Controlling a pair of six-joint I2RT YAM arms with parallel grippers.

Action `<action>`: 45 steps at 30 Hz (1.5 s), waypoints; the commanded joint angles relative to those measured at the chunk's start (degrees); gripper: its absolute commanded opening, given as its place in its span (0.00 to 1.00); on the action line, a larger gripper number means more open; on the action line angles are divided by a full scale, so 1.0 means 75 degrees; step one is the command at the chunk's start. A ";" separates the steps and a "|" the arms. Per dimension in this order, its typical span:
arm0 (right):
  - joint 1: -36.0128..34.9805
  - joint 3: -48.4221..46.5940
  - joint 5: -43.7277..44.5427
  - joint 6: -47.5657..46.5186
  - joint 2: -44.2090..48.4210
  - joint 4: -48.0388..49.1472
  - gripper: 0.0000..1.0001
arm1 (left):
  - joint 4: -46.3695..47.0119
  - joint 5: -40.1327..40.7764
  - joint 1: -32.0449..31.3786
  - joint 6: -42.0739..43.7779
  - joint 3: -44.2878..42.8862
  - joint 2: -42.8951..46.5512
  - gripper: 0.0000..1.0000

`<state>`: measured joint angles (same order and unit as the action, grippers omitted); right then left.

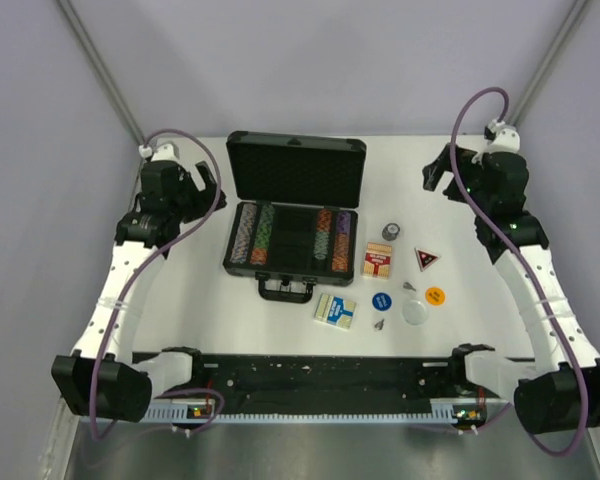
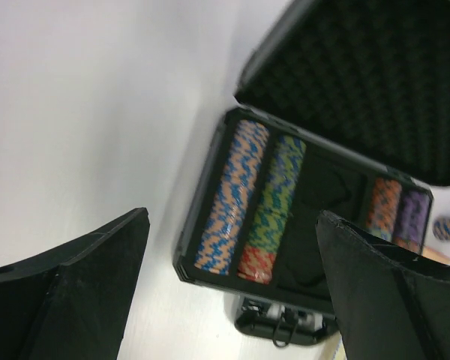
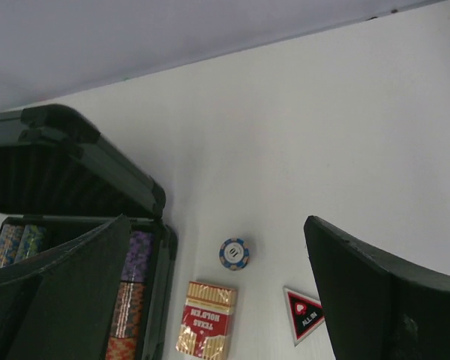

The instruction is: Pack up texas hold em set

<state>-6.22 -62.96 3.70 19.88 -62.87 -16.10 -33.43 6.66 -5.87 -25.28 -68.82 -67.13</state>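
We see the black case (image 1: 294,232) lying open at the centre of the top view, its lid (image 1: 296,170) standing up toward the upper edge. Rows of chips (image 1: 255,235) fill its left and right slots, while the middle compartments look dark (we cannot tell what lies in them). On the white bench (image 1: 190,290), to the right of and below the case, lie the red card box (image 1: 377,261), the blue card box (image 1: 336,310), a red triangle (image 1: 426,259), a short chip stack (image 1: 391,230), a blue button (image 1: 381,300), an orange button (image 1: 435,296) and a pale button (image 1: 415,313). The left gripper (image 1: 202,187) at upper left and the right gripper (image 1: 437,176) at upper right both hover with fingers spread wide — holding nothing.
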 commanded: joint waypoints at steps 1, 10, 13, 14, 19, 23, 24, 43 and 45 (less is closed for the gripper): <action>-0.0026 -0.0149 -0.1721 -0.0599 0.0109 -0.1144 0.99 | 0.0449 -0.2173 0.0021 0.0347 0.0549 0.0419 0.99; -0.2483 0.1163 -0.1750 -0.0986 0.0742 -0.1475 0.99 | 0.1082 -0.4507 -0.0014 0.0113 0.1535 0.0607 0.99; -0.3690 0.1479 -0.1223 -0.0928 0.0614 -0.1416 0.99 | 0.1176 -0.4626 -0.0073 0.0077 0.1640 0.0607 0.99; -0.4089 0.1562 -0.1047 -0.0905 0.0555 -0.1405 0.99 | 0.1176 -0.4614 -0.0096 0.0101 0.1687 0.0631 0.99; -0.6069 0.2031 -0.0518 -0.1044 0.0053 -0.1088 0.98 | 0.1118 -0.4696 -0.0131 0.0311 0.2178 0.0970 0.99; -0.7033 0.2160 0.0127 -0.1419 -0.0744 -0.1007 0.95 | 0.0908 -0.4498 -0.0167 0.0476 0.2718 0.1473 0.99; -0.7115 0.2230 0.0104 -0.1536 -0.0897 -0.0878 0.94 | 0.0802 -0.4369 -0.0167 0.0476 0.2753 0.1544 0.99; -0.7151 0.2899 -0.0422 -0.2836 -0.2632 0.0985 0.98 | 0.0672 -0.4239 -0.0167 0.0394 0.2531 0.1217 0.99; -0.7163 0.2875 -0.0331 -0.2861 -0.2843 0.1173 0.98 | 0.0730 -0.4227 -0.0167 0.0405 0.2543 0.1158 0.99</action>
<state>-59.53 -40.86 1.78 0.99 -82.24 -13.52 -30.09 -23.68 -7.01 -22.76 -48.10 -57.71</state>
